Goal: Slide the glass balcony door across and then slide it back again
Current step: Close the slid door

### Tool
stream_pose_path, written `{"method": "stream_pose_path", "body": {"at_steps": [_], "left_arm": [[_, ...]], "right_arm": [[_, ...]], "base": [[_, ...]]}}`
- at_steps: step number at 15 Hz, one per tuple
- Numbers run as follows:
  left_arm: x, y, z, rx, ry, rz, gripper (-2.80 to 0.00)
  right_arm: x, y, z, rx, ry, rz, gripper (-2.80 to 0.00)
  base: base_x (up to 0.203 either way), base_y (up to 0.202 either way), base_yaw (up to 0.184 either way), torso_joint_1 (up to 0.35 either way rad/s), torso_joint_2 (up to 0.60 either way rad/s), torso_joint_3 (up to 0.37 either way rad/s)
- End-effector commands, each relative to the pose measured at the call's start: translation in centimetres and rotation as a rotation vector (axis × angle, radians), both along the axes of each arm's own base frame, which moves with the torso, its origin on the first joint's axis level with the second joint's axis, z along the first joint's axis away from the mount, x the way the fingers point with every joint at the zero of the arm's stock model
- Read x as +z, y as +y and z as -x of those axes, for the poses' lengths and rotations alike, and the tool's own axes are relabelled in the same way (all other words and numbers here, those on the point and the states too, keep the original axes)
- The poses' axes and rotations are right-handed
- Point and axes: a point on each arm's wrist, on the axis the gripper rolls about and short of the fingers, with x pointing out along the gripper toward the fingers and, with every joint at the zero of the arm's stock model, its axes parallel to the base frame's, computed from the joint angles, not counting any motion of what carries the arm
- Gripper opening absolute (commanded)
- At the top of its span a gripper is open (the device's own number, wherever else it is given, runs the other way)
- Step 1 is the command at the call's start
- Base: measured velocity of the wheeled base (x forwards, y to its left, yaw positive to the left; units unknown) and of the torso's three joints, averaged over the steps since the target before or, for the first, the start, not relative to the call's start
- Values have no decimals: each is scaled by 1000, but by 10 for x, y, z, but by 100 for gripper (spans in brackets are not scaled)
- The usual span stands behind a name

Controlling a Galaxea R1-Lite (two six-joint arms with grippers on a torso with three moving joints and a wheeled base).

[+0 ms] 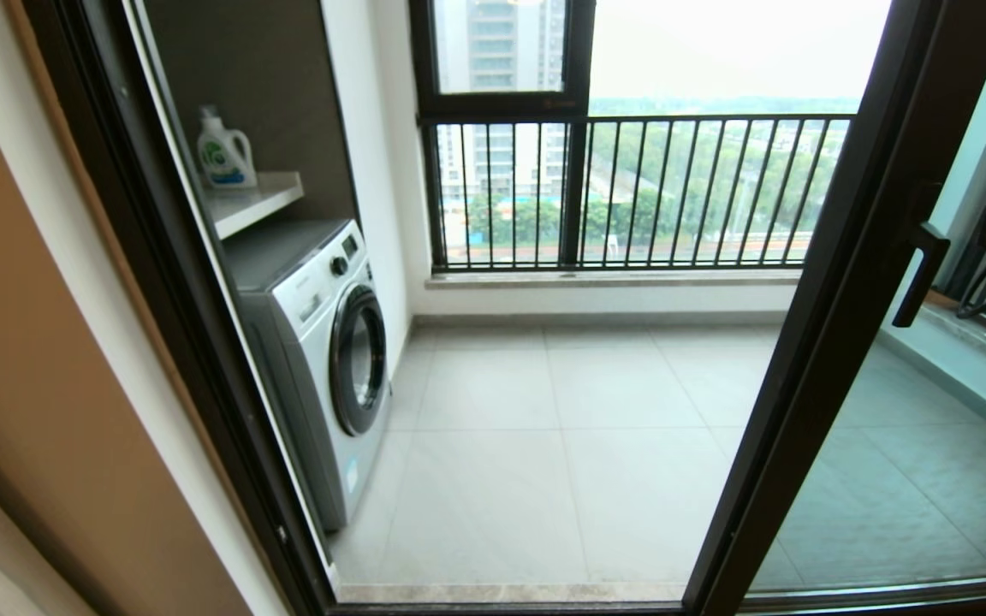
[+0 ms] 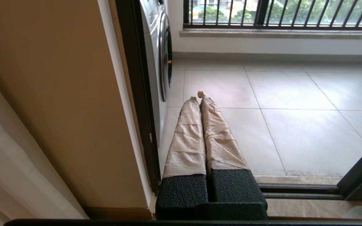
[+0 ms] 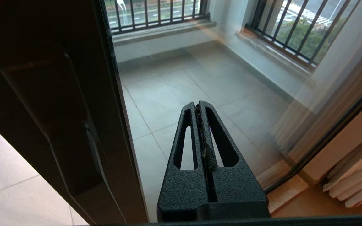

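Glass balcony door (image 1: 835,325) sits slid to my right, doorway open. My right gripper (image 3: 199,105) is closed, empty, just beside the door's bar handle (image 1: 919,275). Left gripper (image 2: 198,97) closed, idle near the washing machine (image 1: 326,351). I'd push the frame edge steadily, low force.

1 sliding glass door (image 1: 904,411) with 1 black bar handle (image 1: 921,274); 1 washing machine (image 1: 322,359); 1 detergent bottle (image 1: 225,150) on 1 shelf (image 1: 258,201); 2 railed outer windows (image 1: 630,188); 2 grippers, left gripper (image 2: 199,95), right gripper (image 3: 198,106), each with 2 fingers pressed together
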Motion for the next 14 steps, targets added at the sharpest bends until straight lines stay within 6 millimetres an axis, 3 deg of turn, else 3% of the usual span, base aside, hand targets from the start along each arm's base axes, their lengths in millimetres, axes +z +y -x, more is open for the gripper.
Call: {"method": "stream_pose_path", "body": {"at_steps": [1,14], "left_arm": [[0,0,0,0,0,0,-280],[0,0,0,0,0,0,-280]], "right_arm": [[-14,-3,-9,3,30,-11,-280],[-36,22,-13,247,87,-78,-280]], "base": [[0,0,0,0,0,0],[0,0,0,0,0,0]]}}
